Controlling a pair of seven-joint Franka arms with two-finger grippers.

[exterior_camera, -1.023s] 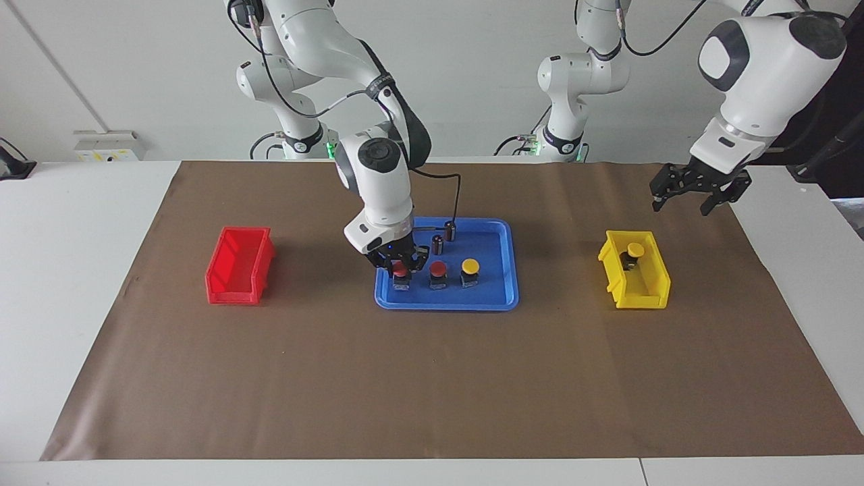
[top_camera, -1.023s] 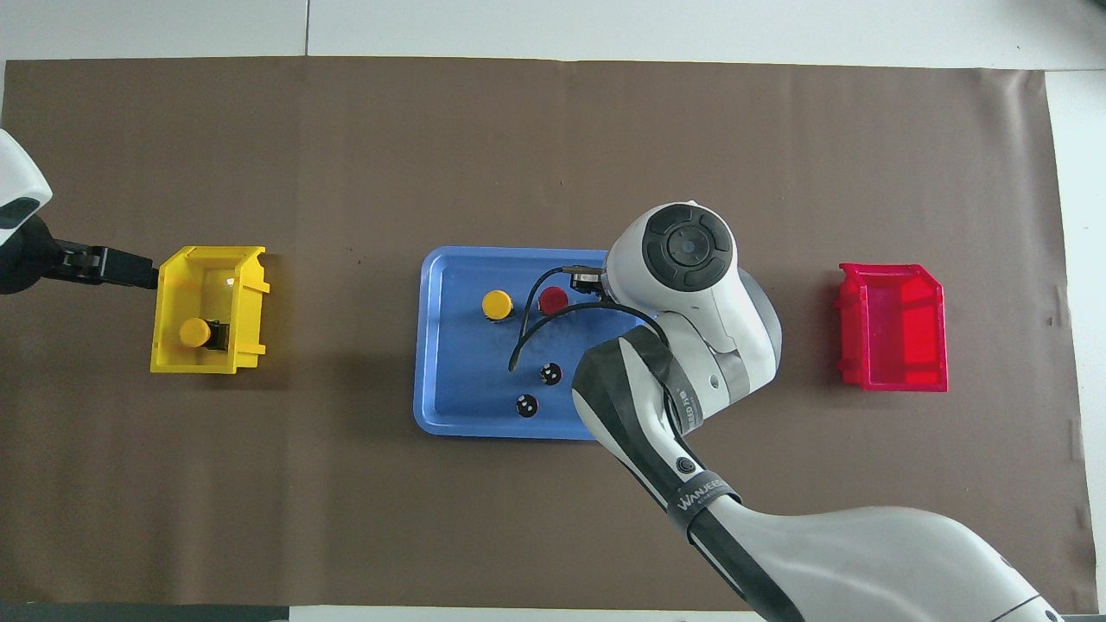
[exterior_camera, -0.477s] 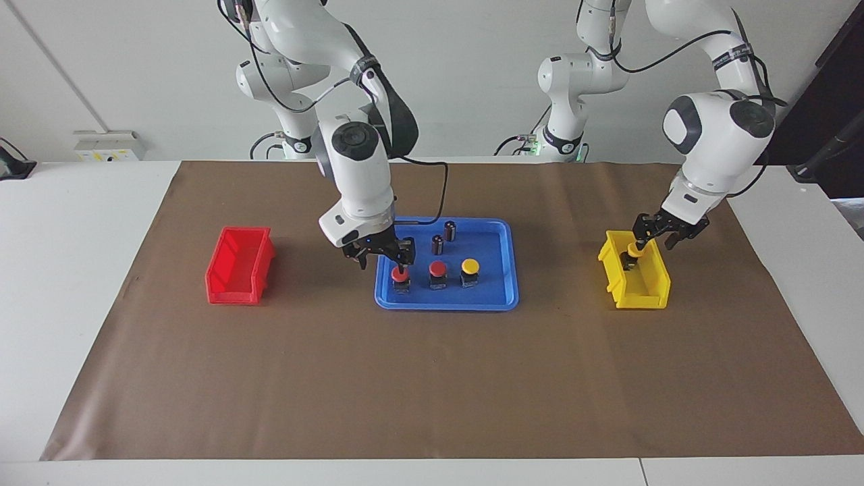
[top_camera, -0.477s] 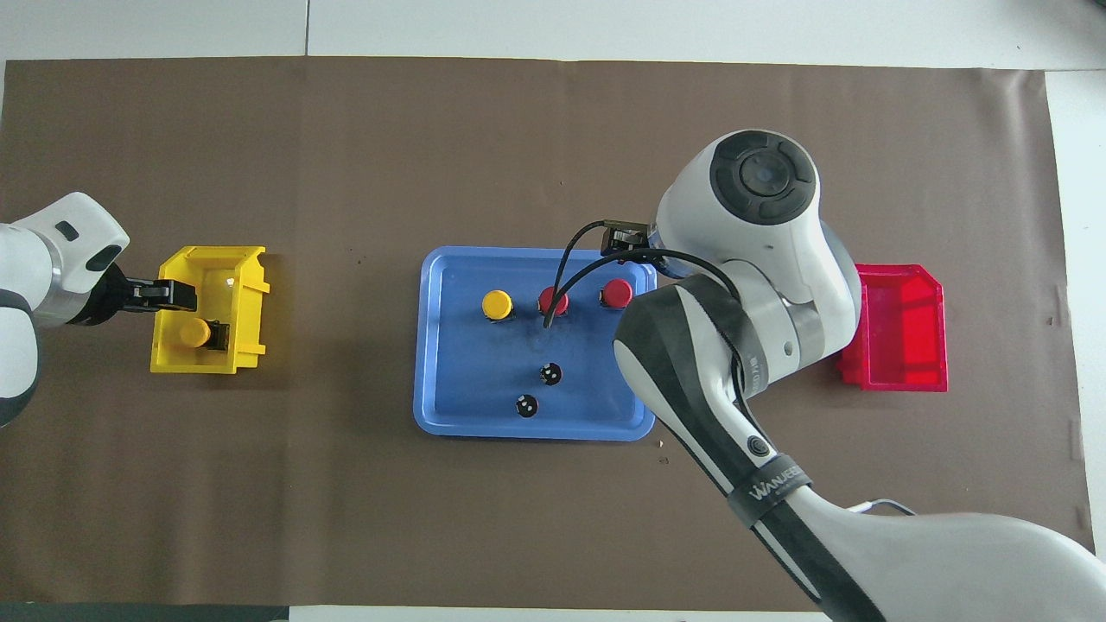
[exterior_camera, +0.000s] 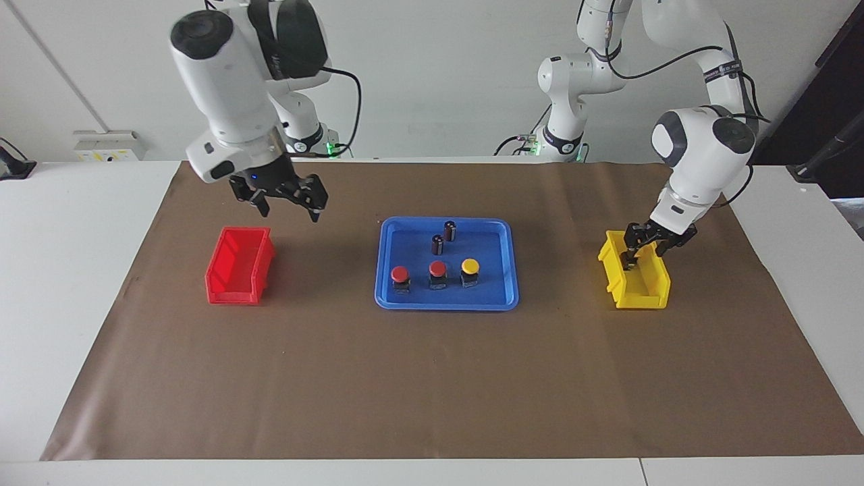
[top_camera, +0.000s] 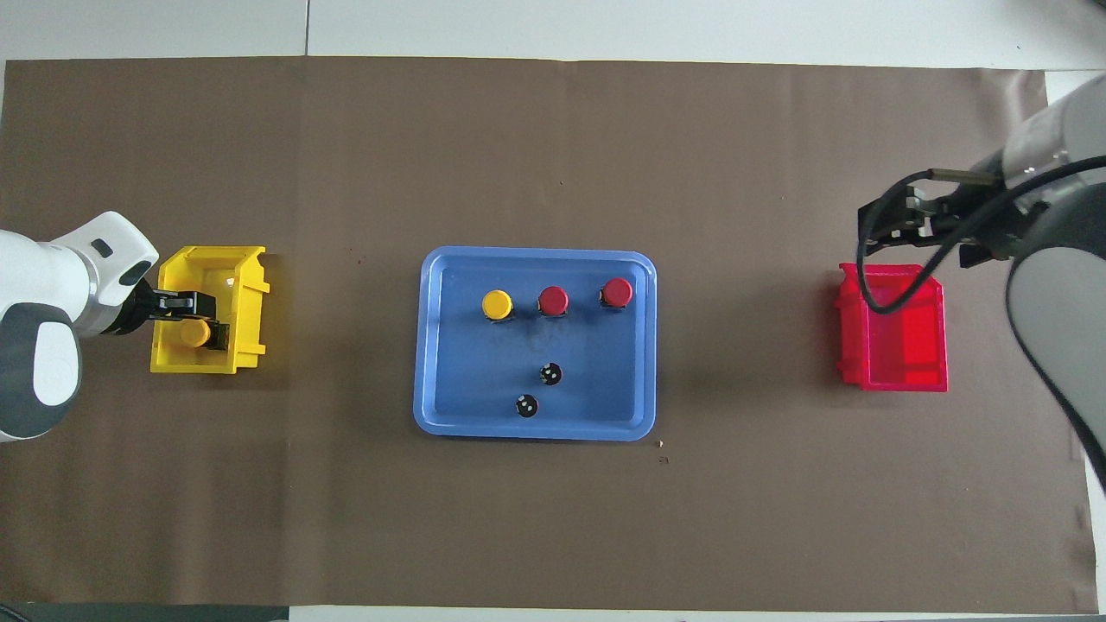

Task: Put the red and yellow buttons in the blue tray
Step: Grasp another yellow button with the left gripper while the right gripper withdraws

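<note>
- Blue tray (exterior_camera: 511,263): sits at the middle of the brown mat (exterior_camera: 432,378) on the counter (exterior_camera: 67,270), between the red bin and the yellow bin.
- Buttons in the tray: three stand upright in one row along the tray's edge farther from the robots. In order from the right arm's end they are the first red button (exterior_camera: 400,277), the second red button (exterior_camera: 437,273) and the first yellow button (exterior_camera: 470,271). They stand near one another but apart.
- Two dark cylinders (exterior_camera: 443,237): stand in the same tray, nearer to the robots than the button row.
- Second yellow button (top_camera: 195,333): lies inside the yellow bin (exterior_camera: 649,291), toward the left arm's end of the counter. Its cap shows in the overhead view; in the facing view the gripper hides it.
- Left gripper (exterior_camera: 643,244): lowered into the yellow bin, with its fingers just above the second yellow button. The fingers stand more than half open. They do not yet clamp the button.
- Red bin (exterior_camera: 237,266): stands toward the right arm's end of the counter, well apart from the tray. No button shows in it.
- Right gripper (exterior_camera: 283,201): raised in the air over the mat, just beside the red bin. Its fingers are spread wide and carry nothing.
</note>
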